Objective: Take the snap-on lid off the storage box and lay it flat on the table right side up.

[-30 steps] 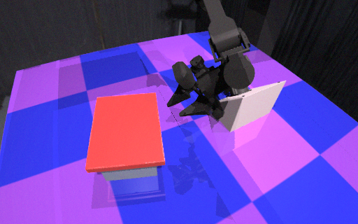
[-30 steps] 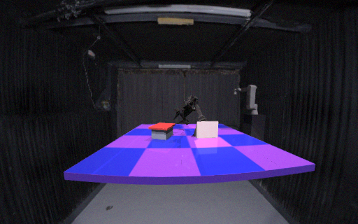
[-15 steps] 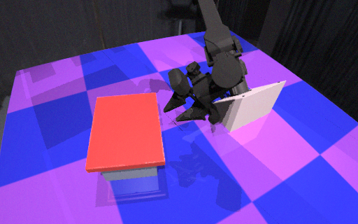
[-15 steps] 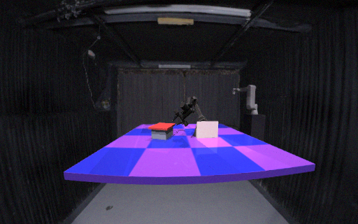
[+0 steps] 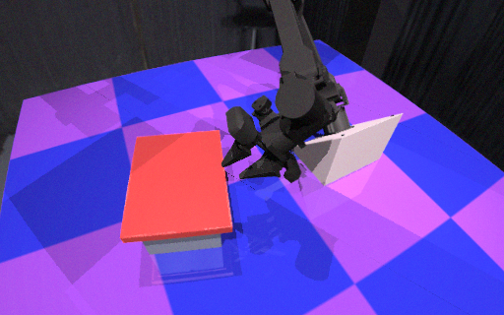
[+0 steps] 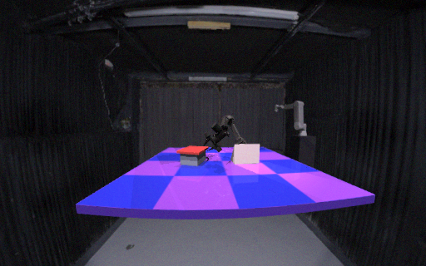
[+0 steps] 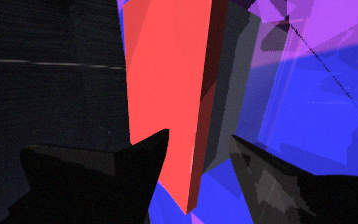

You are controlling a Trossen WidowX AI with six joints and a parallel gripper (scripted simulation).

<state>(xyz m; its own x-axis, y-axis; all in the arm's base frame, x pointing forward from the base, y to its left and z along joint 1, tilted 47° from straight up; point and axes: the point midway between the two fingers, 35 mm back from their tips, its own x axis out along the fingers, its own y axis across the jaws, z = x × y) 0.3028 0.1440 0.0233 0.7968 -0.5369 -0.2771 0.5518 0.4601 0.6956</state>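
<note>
The red lid lies flat on the grey storage box and overhangs its walls. My gripper is partly open, with nothing held between its fingers. It is tilted toward the lid from the right in the top view, with its fingertips near the lid's right edge. In the wrist view the lid's edge runs between the two fingertips, one finger overlapping the lid's top and the other beside the box wall. I cannot tell whether they touch.
A white upright panel stands on the checkered table, right of the box and beside my arm. A pale robot arm stands off the table in the right background.
</note>
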